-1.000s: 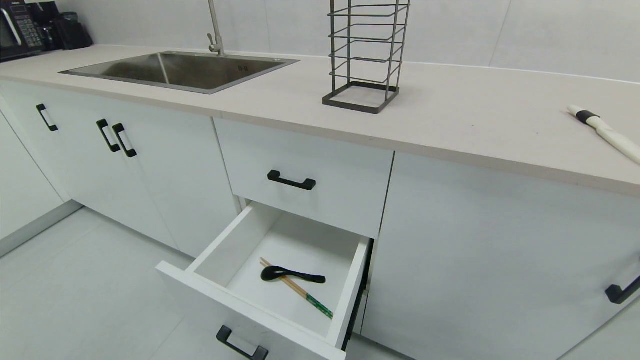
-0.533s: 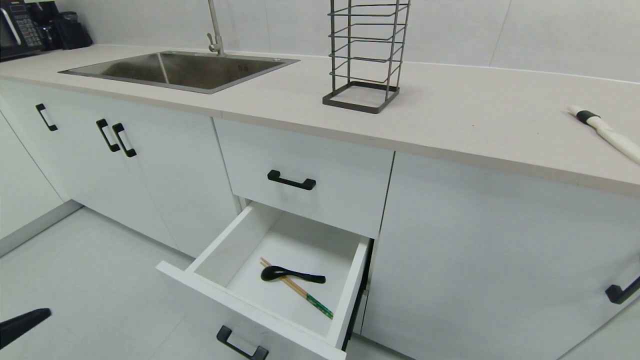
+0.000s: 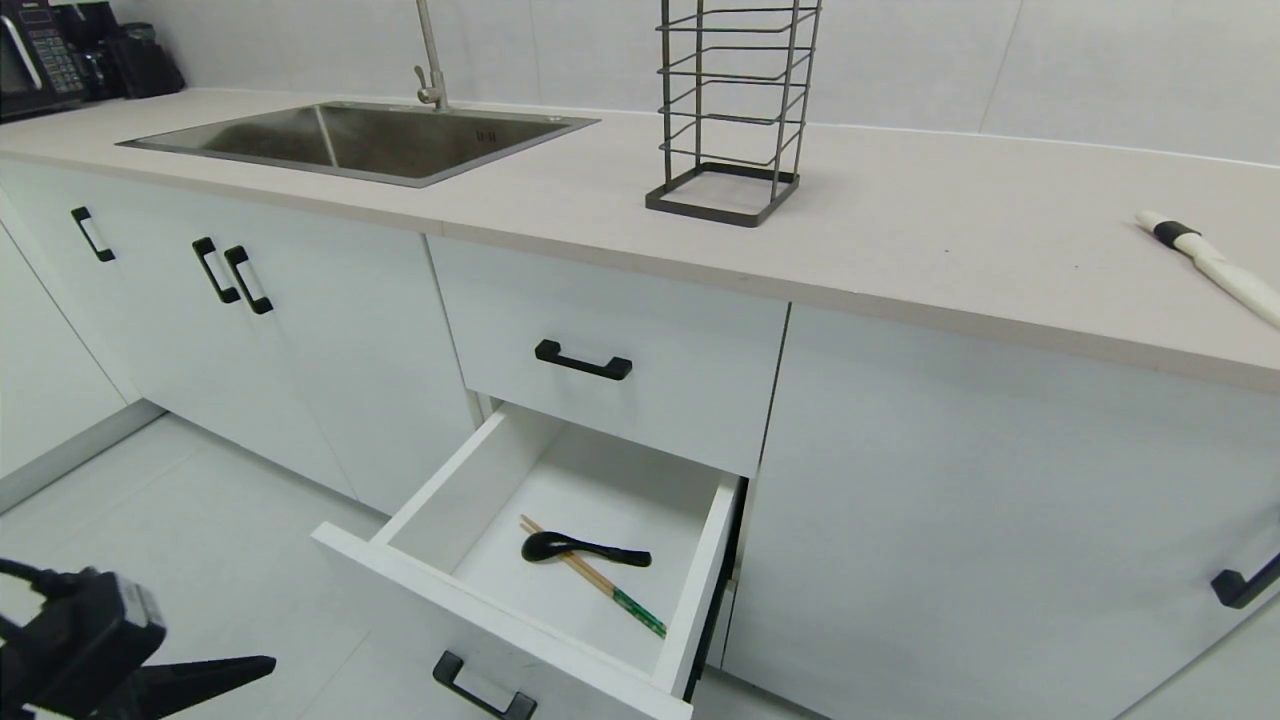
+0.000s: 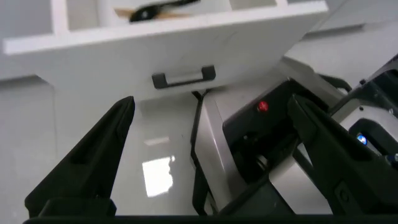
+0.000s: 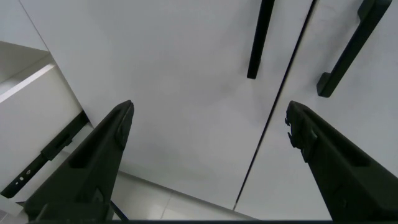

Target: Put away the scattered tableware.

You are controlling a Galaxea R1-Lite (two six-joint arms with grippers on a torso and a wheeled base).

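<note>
My left gripper (image 4: 211,106) has come down into head view left of the open drawer (image 3: 430,575), jaws apart; right gripper (image 5: 209,107) is spread too, facing cabinet doors (image 5: 186,93)

We found the spoon (image 3: 585,549) lying across the chopsticks (image 3: 630,605) in the open drawer (image 3: 455,497); on the counter (image 3: 900,230) above, the rack (image 3: 700,212) stood right of the sink (image 3: 360,140).
</note>
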